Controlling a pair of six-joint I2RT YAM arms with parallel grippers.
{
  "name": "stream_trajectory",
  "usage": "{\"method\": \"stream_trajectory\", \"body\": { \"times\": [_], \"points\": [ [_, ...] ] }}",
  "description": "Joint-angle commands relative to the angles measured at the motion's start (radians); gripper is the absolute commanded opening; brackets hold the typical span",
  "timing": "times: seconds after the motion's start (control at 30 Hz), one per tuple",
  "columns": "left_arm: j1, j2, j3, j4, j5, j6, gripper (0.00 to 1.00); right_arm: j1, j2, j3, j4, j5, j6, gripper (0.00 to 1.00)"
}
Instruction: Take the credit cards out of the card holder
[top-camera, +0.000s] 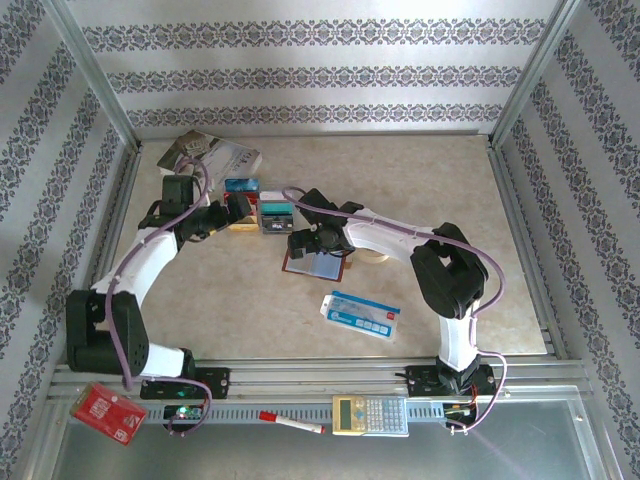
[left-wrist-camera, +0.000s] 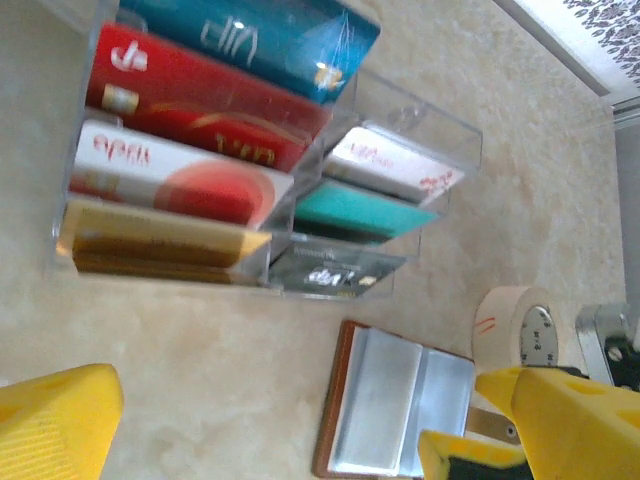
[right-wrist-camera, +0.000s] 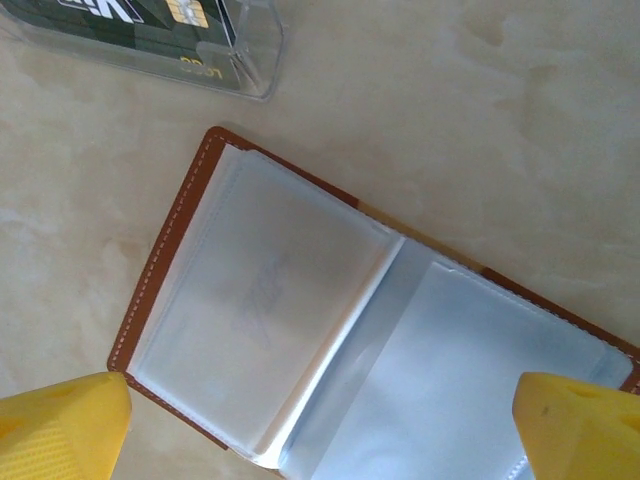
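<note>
The reddish-brown leather card holder lies open and flat near the middle of the pale stone-patterned table, with its grey-blue clear plastic sleeves facing up. The small flat plastic credit cards stand in a clear plastic two-column tray, just off the holder at about 10 o'clock. Teal-blue, red, white-and-red and gold cards fill one column, and white, teal and black ones fill the other.

Your right arm rises from its base at 5 o'clock, folds at the elbow and runs its forearm leftward to table centre. There the right gripper hangs over the holder's 10 o'clock corner. In the wrist view its yellow fingertips are spread wide to either side of the open sleeves and pinch nothing. You cannot tell whether they touch the leather.

Your left arm arcs up from 7 o'clock and bends right toward the tray. The left gripper sits at the tray's 9 o'clock side, fingers spread wide and empty.

A roll of pale tape rests near the holder at 3 o'clock. A long blue-and-white flat packet lies at 5 o'clock, apart from the holder.
</note>
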Motion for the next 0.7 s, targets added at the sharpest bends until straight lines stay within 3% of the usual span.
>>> {"method": "stream_trajectory", "body": {
  "times": [0.0, 0.33, 0.67],
  "points": [
    [-0.037, -0.068, -0.046, 0.073, 0.014, -0.088, 1.0, 0.013, 0.02, 0.032, -0.07, 0.04, -0.027, 0.98],
    [-0.171, -0.122, -0.154, 0.094, -0.036, -0.147, 1.0, 0.038, 0.092, 0.114, -0.127, 0.041, 0.029, 0.98],
    [-0.186, -0.11, -0.24, 0.14, -0.03, -0.191, 0.98, 0.052, 0.167, 0.129, -0.143, 0.03, 0.061, 0.96]
  ]
}}
